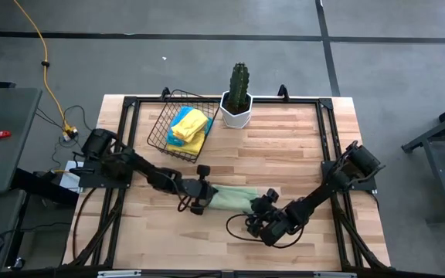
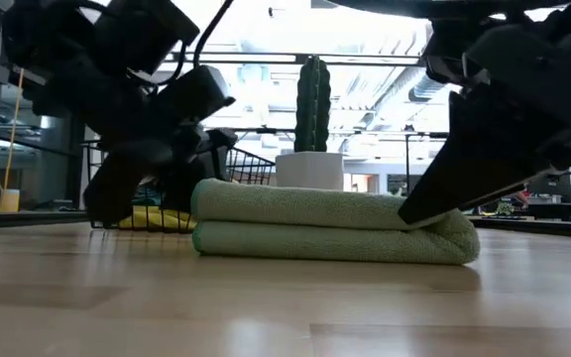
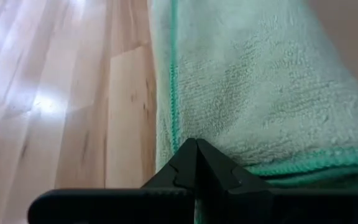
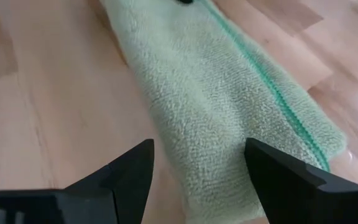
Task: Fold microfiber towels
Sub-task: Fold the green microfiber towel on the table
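Note:
A pale green microfiber towel (image 1: 234,198) lies folded over on the wooden table, two thick layers in the low view (image 2: 335,228), with the rounded fold at its right end. My left gripper (image 1: 205,198) is shut, its tips over the towel's hemmed left end (image 3: 196,163). My right gripper (image 1: 263,202) stands open at the towel's right end. In the right wrist view (image 4: 197,146) one finger is over the cloth and the other over bare wood. Yellow and blue towels (image 1: 189,127) lie in the wire basket (image 1: 161,127). My left gripper's shut fingertips (image 3: 196,155) point slanting down at the towel's left end by the green hem (image 3: 174,124); whether they touch the cloth I cannot tell. My right gripper comes slanting down from the table's right, and one open finger (image 2: 464,169) rests its tip on the towel's top layer near the folded right end (image 2: 419,216). The towel lies flat on the table.
A cactus in a white pot (image 1: 238,100) stands at the far edge, right of the basket. A black frame (image 1: 323,131) runs around the tabletop. Bare wood lies near the front edge and at the far right.

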